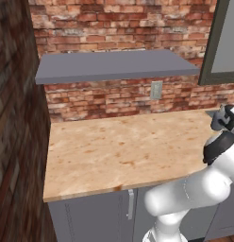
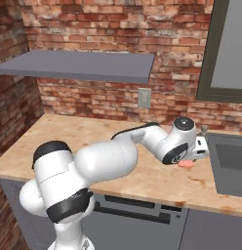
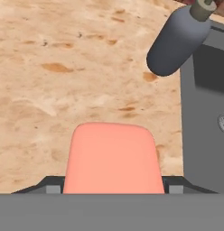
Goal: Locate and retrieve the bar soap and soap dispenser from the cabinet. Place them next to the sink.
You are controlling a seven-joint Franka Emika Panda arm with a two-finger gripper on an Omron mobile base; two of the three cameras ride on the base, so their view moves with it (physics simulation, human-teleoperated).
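The salmon-pink bar soap (image 3: pixel 113 158) sits between my gripper's (image 3: pixel 113 187) two fingers, which press against its sides. In the right base view the gripper (image 2: pixel 193 155) is low over the wooden counter, just left of the sink (image 2: pixel 229 168), and the bar soap (image 2: pixel 185 164) pokes out under it at counter level. Beyond the soap, the dark grey soap dispenser (image 3: pixel 177 40) stands on the counter against the sink's edge (image 3: pixel 202 113). The cabinet's grey shelf panel (image 1: pixel 114 66) (image 2: pixel 79 66) hangs on the brick wall to the left, and nothing shows on it.
A wall outlet (image 2: pixel 144 97) sits on the brick wall behind the counter (image 1: pixel 119 151). A dark-framed window (image 2: pixel 228 53) is above the sink. A brick side wall (image 1: pixel 15 118) closes the counter's left end. Grey base doors with a metal handle (image 1: pixel 130 204) are below.
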